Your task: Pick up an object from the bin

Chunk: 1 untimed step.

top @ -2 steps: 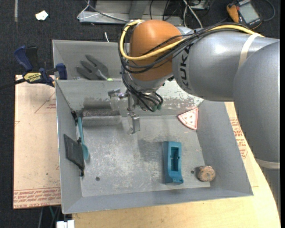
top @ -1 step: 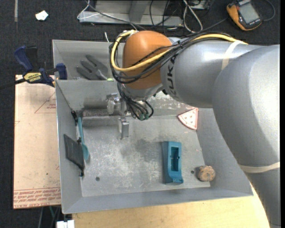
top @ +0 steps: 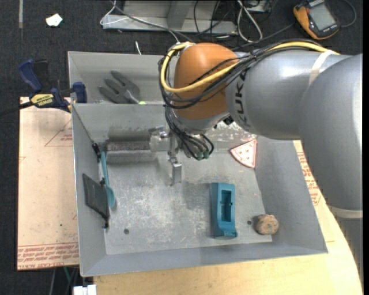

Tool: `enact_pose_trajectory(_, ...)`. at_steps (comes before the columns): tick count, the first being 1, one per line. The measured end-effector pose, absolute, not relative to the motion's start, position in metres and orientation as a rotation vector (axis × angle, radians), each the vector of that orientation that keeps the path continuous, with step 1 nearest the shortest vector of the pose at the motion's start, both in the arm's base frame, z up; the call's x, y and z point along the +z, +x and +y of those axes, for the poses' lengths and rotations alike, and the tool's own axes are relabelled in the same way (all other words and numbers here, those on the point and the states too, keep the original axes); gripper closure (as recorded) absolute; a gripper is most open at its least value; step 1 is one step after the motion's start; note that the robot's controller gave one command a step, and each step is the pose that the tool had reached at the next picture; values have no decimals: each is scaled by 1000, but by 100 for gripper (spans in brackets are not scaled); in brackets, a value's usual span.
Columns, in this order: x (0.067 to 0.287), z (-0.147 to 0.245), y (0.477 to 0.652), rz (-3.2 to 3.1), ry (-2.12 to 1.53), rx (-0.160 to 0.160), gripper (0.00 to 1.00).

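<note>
**Inspector:** Background is dark floor with loose cables (top: pixel 230 17). On light wooden boards stands the grey metal bin (top: pixel 202 256), floor scuffed, contents few and well apart. Start at the tool.

**Assistant:** The gripper (top: pixel 175 173) hangs below the orange wrist cover (top: pixel 202 75), low over bare bin floor, left of centre. Whether the jaws are open or closed cannot be told from this angle. Nothing is seen between them. Judgement: approach stage, no object taken.

**Inspector:** Nearest candidates?

**Assistant:** The blue plastic block (top: pixel 223 210), rectangular with a slot down its top, lies near, toward the front and right, its long side running front to back. Beyond it, a red-and-white triangular piece (top: pixel 244 153) sits close to the right wall. A brown rounded lump (top: pixel 266 224) rests in the front right corner. Along the left wall, a teal-handled tool (top: pixel 105 178) lies touching a flat black piece (top: pixel 92 193).

**Inspector:** Recommendation?

**Assistant:** The block is the soundest choice, in my judgement: it stands free, with straight parallel sides and clearance all round. Centre over its middle, turn the wrist so the jaws close across the narrow width, descend square and stay off the slot. The lump may roll, the triangle lies flat near the wall, and the tool crowds its neighbour. All three look like poorer grips.
</note>
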<state>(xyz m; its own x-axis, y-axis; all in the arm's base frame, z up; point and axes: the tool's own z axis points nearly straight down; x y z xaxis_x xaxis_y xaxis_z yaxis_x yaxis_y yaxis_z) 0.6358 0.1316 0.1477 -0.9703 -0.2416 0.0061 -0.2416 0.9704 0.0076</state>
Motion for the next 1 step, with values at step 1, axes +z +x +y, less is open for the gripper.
enact_pose_trajectory(1, 176, 132, 616, -3100, 516, -5, 0)
